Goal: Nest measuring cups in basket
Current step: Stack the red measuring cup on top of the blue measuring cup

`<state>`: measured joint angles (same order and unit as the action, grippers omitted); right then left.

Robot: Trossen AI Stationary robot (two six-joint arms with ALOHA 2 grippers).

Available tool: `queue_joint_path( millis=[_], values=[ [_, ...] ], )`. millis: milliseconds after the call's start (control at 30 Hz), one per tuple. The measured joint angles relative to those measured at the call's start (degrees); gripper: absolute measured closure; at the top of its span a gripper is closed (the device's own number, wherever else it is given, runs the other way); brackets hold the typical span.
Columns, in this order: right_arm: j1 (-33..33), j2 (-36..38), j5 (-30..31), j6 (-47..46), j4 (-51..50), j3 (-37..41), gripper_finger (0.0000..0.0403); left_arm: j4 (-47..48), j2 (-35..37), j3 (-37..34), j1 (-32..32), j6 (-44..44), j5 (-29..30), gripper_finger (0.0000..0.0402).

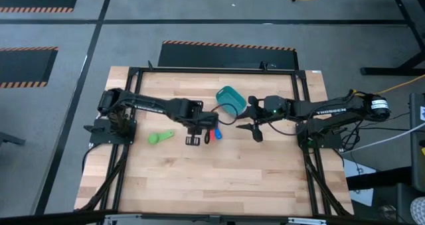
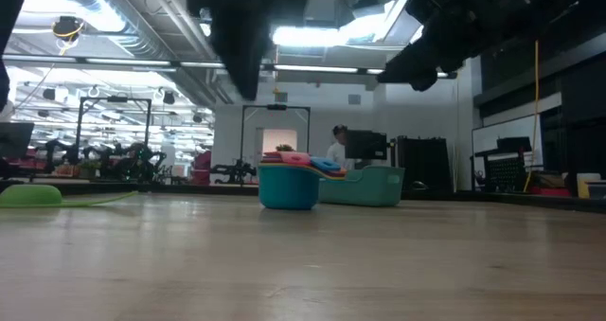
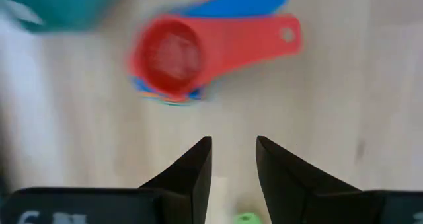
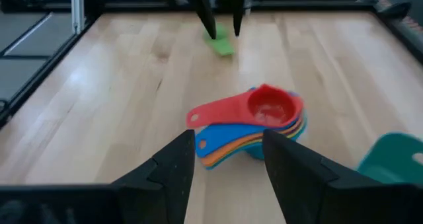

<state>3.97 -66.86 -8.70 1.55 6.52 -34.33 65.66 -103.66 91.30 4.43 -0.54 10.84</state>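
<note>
A nested stack of measuring cups (image 1: 212, 133) stands on the table, with the red cup (image 3: 175, 55) on top and blue, orange and yellow ones under it (image 4: 254, 128). It also shows in the low view (image 2: 289, 181). A green cup (image 1: 161, 137) lies alone to the stack's left. The teal basket (image 1: 230, 99) stands behind the stack, toward the far edge, and nothing shows inside it. My left gripper (image 1: 192, 140) hangs open above the table between the green cup and the stack. My right gripper (image 1: 255, 129) hangs open to the right of the stack, pointing at it (image 4: 228, 158).
Black frame rails (image 1: 212, 71) run along the table's far edge and both sides. Bare wood (image 1: 212, 178) lies toward the near edge. Beyond the table the low view shows a workshop room (image 2: 114, 155).
</note>
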Motion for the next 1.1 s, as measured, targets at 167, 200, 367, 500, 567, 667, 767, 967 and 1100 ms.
queue_joint_path(
  millis=[167, 200, 367, 500, 567, 667, 767, 967, 1100],
  values=[
    [-1.8, -3.8, 0.3, -0.2, 1.0, 0.0, 0.0221, -9.6, -0.2, -8.3, -1.6, 1.8, -9.1, 0.029],
    [-2.1, -4.9, 1.3, -0.4, 1.4, 0.0, 0.0221, -12.2, -0.2, -10.1, -1.7, 1.8, -9.7, 0.029],
    [-2.6, -10.6, 8.7, -1.3, 2.7, 0.0, 0.0221, -24.7, -0.2, -16.9, -1.6, 1.7, -11.9, 0.029],
    [-2.6, -15.2, 12.6, -1.3, 6.4, 0.0, 0.0221, -31.5, -0.2, -19.6, -1.4, 1.1, -12.1, 0.029],
    [-2.6, -17.4, 14.7, -1.3, 9.0, 0.0, 0.0221, -34.0, -0.2, -20.2, -1.4, 1.1, -12.0, 0.029],
    [-2.6, -20.2, 16.0, -1.3, 12.2, 0.0, 0.0221, -36.7, -0.2, -20.4, -1.4, 1.1, -11.8, 0.029],
    [-2.6, -22.8, 15.9, -1.3, 15.4, 0.0, 0.0221, -38.6, -0.2, -20.4, -1.4, 1.1, -10.8, 0.029],
    [-2.6, -27.4, 15.7, -1.3, 20.5, 0.0, 0.0221, -39.9, -0.2, -20.4, -1.4, 1.7, -8.5, 0.029],
    [-2.6, -29.0, 15.7, -1.5, 22.2, 0.0, 0.0221, -41.1, -0.2, -20.4, -1.4, 2.2, -8.4, 0.029]
  ],
)
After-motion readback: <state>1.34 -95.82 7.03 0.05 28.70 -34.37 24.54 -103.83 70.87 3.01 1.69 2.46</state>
